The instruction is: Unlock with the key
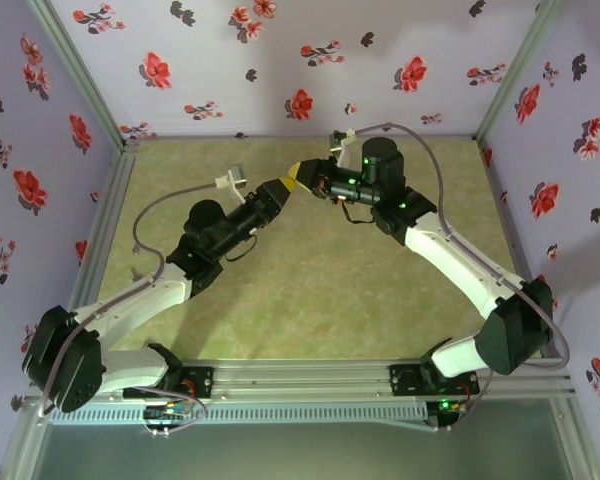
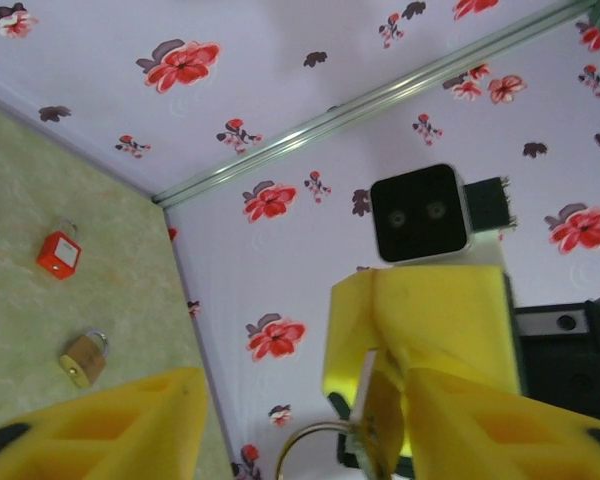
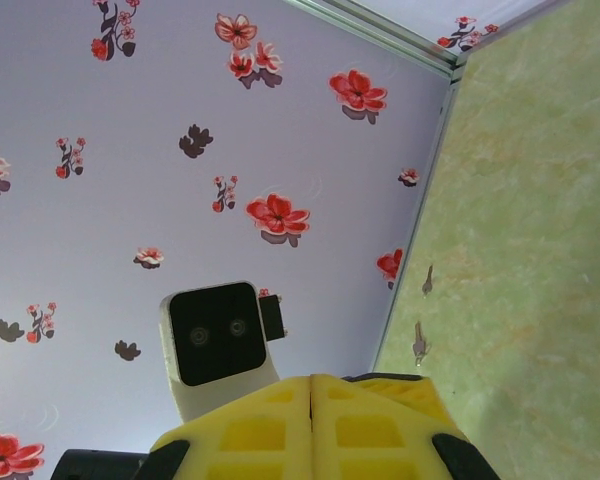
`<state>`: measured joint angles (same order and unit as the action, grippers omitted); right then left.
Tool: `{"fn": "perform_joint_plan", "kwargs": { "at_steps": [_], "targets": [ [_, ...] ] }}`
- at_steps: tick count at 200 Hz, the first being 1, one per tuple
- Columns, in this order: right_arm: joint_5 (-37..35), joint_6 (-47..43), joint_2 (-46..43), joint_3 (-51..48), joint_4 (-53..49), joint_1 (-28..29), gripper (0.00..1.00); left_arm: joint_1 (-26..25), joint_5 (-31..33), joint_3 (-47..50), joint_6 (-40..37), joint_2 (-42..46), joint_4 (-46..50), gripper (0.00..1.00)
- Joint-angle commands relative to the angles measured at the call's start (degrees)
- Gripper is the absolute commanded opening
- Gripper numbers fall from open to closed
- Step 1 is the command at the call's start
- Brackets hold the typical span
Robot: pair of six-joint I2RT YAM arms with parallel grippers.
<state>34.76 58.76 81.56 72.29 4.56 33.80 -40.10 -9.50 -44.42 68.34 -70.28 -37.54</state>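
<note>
- Right now I see the right gripper (image 3: 311, 392) with its jaws pressed together, pinching the key (image 2: 368, 432) at its tips. The key's ring (image 2: 310, 440) hangs beside it.
- My left gripper (image 2: 300, 400) has its jaws apart, one finger on either side of the key, not yet clamped.
- Both grippers meet over the far middle of the table (image 1: 310, 290).
- A red padlock (image 2: 58, 254) and a brass padlock (image 2: 83, 358) lie on the table near each other, well apart from the key.

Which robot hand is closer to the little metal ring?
Right. The right gripper pinches the key that the metal ring hangs from. The left gripper's jaws stand open on either side of the ring, apart from it.
</note>
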Motion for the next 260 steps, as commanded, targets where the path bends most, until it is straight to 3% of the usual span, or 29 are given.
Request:
{"fn": "perform_joint_plan", "kwargs": {
  "at_steps": [1,76,103,144,166,187,213,260],
  "targets": [
    [0.92,0.56,-0.93,-0.49,2.12,0.48,0.00,0.63,-0.78,-1.38,-0.26,-0.04,-2.72,0.44],
    [0.31,-0.31,-0.80,-0.40,0.99,0.48,0.00,0.96,-0.87,-0.50,0.04,0.58,-1.90,0.09],
    [0.30,-0.43,-0.80,-0.49,0.89,0.48,0.00,0.95,-1.53,-0.57,0.11,0.40,-1.74,0.02],
    [0.48,-0.53,-0.62,-0.40,0.90,0.48,0.00,0.90,-3.34,-1.28,0.38,-0.66,-2.07,0.01],
    [0.48,-0.75,-0.54,-0.44,0.89,0.46,0.00,0.81,-4.88,-1.31,1.00,-1.31,-3.44,0.15],
    [0.39,-0.75,-0.53,-0.40,0.93,0.48,0.00,0.63,-5.73,-1.20,1.17,-1.25,-3.68,0.22],
    [0.31,-0.83,-0.40,-0.48,0.97,0.48,0.00,0.46,-7.11,-1.37,1.45,-1.69,-4.20,0.22],
    [0.13,-0.58,-0.23,-0.57,1.17,0.48,0.00,0.52,-7.84,-1.12,1.66,-2.04,-5.25,0.12]
  ]
}}
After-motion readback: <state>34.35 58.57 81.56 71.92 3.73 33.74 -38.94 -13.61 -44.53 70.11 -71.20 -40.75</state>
